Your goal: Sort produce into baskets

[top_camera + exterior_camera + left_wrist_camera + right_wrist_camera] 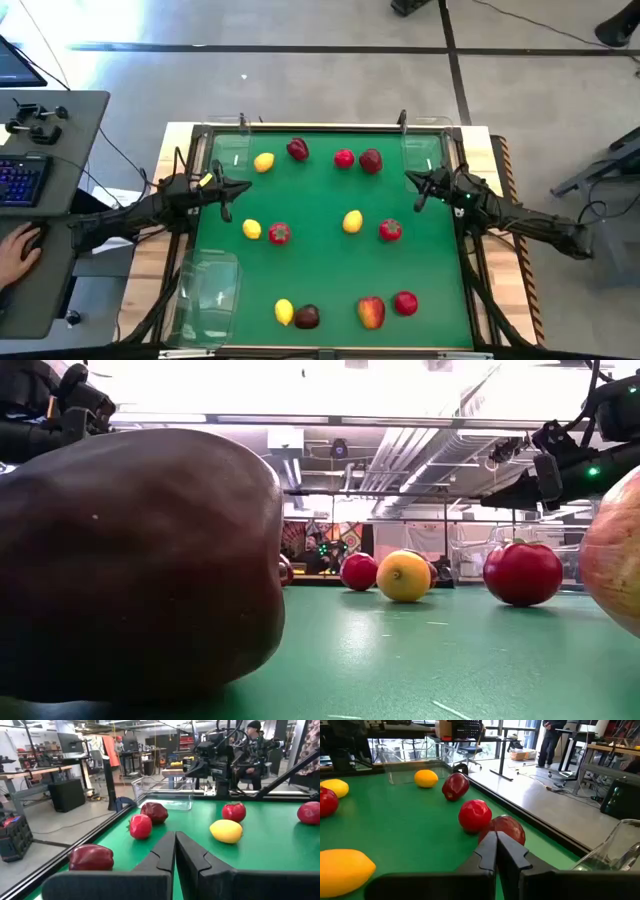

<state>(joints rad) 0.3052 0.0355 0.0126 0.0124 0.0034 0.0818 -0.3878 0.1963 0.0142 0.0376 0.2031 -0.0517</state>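
High view shows nothing sorted: all twelve fruits, lemons [264,162] and apples [371,312] included, lie loose on the green mat [320,260]. Three clear baskets [207,290] hold nothing. Left gripper [243,188] and right gripper [413,181] hover closed, empty.

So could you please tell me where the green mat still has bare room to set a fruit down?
The widest bare patch is mid-mat, between the lemon and the front row, dark apple to red-yellow apple. Another lies between the left lemon and the front-left tray. It is crowded at the back, around the red fruit.
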